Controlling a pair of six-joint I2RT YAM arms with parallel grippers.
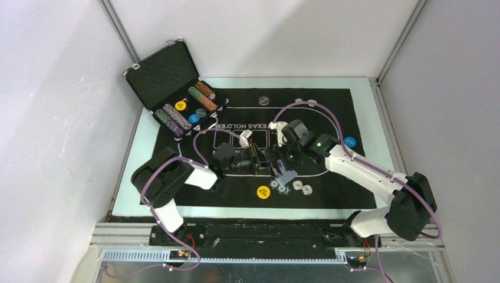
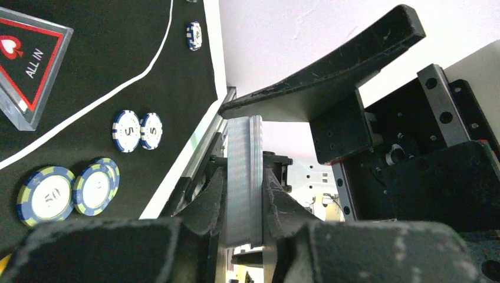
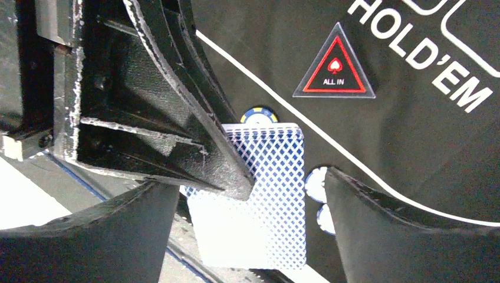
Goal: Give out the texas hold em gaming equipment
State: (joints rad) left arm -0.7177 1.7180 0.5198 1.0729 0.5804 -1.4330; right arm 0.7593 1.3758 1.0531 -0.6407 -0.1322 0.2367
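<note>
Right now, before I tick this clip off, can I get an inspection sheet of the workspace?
Surface: black Texas Hold'em mat on a pale table.
Job's things: deck of blue-backed cards in the left gripper; yellow disc, blue disc, black disc, small chips and All In triangle on the mat.
Clutter: open chip case at the far left corner.
Grippers: left gripper shut on the deck; right gripper open around it.
Cables: purple cables loop along both arms.
Surroundings: white walls, metal frame.

A yellow disc (image 1: 263, 191) lies by the mat's (image 1: 330, 106) near edge, and a blue disc (image 1: 350, 142) lies at its right edge. The open case (image 1: 162, 76) sits at the table's (image 1: 380, 147) far-left corner.
</note>
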